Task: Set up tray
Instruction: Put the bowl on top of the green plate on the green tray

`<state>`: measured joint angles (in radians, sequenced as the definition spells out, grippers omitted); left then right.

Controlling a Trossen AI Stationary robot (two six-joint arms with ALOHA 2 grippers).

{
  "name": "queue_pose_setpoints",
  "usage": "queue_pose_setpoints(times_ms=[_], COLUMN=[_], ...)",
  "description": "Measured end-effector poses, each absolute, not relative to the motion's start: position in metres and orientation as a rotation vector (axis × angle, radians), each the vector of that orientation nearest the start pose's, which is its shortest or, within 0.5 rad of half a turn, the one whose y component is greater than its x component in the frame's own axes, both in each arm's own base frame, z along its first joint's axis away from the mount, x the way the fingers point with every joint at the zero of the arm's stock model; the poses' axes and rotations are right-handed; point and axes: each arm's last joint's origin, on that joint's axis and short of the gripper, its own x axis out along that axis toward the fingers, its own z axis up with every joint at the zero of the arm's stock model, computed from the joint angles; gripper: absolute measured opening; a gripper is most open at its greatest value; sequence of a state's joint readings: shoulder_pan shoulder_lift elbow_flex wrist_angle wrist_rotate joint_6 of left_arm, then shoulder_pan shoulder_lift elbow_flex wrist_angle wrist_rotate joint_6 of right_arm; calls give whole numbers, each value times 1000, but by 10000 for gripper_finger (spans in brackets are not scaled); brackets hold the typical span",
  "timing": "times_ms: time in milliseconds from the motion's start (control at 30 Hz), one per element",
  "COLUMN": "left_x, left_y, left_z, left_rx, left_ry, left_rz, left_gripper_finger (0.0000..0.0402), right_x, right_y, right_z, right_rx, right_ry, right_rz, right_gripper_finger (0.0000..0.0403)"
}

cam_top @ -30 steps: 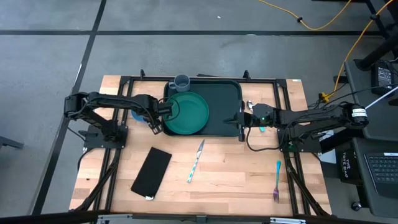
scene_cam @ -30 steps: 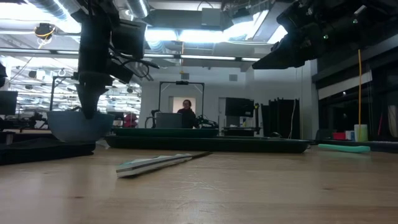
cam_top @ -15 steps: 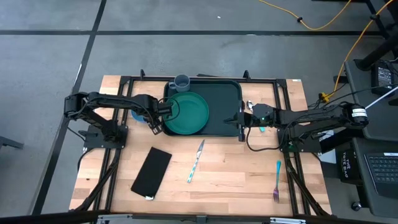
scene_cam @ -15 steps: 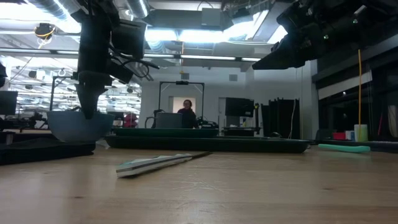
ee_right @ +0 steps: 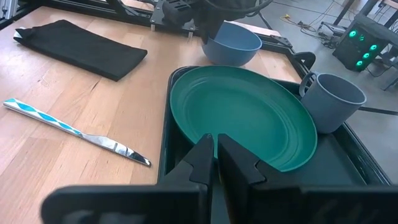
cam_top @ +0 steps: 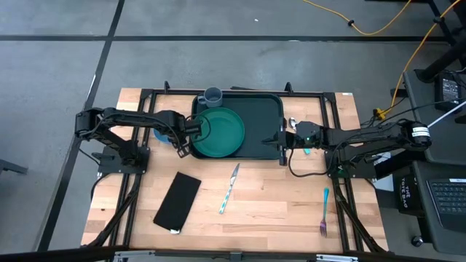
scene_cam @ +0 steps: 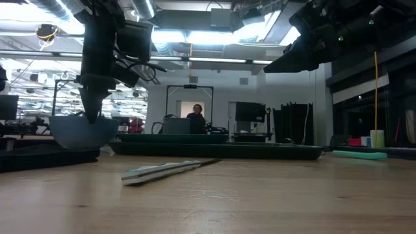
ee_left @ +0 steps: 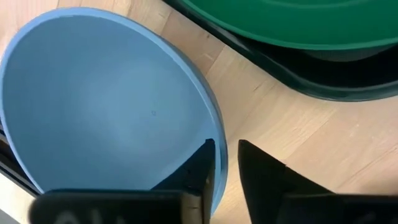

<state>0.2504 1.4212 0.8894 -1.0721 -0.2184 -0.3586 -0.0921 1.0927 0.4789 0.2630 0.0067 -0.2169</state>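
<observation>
Left wrist view: left jaws (ee_left: 222, 169) pinch the blue bowl's (ee_left: 106, 106) rim, one finger inside, one outside, bowl just beside the tray (cam_top: 263, 116) on the desk (cam_top: 269, 196). Right jaws (ee_right: 215, 158) shut in the air above the tray's edge; green plate (ee_right: 242, 112) and grey mug (ee_right: 333, 99) sit inside.

a lab: ceiling strip lights (scene_cam: 195, 36), monitors (scene_cam: 247, 112), equipment racks.
</observation>
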Motion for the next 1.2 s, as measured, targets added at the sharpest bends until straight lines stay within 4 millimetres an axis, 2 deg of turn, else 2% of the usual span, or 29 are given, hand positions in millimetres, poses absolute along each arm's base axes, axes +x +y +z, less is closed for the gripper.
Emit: queue_pose_setpoints(times_ms=[167, 433, 733, 1100, 1200], left_x=[211, 206, 186, 177, 179], left_y=[59, 58, 51, 18, 9], left_z=[196, 205, 240, 287, 294], left_rx=[-270, -231, -193, -90, -95], left_ry=[1540, 1505, 1325, 1093, 1058], left_rz=[626, 615, 649, 522, 492], left_gripper_finger=[9, 4, 3, 2, 2], right_x=[223, 223, 223, 226, 226], right_y=[-21, -21, -21, -22, -22], right_z=[212, 212, 212, 221, 221], right_rx=[-199, -199, -198, -207, -206], right_ry=[364, 364, 363, 270, 272], right_rz=[-59, -59, -59, -72, -72], right_gripper_finger=[28, 28, 28, 28, 28])
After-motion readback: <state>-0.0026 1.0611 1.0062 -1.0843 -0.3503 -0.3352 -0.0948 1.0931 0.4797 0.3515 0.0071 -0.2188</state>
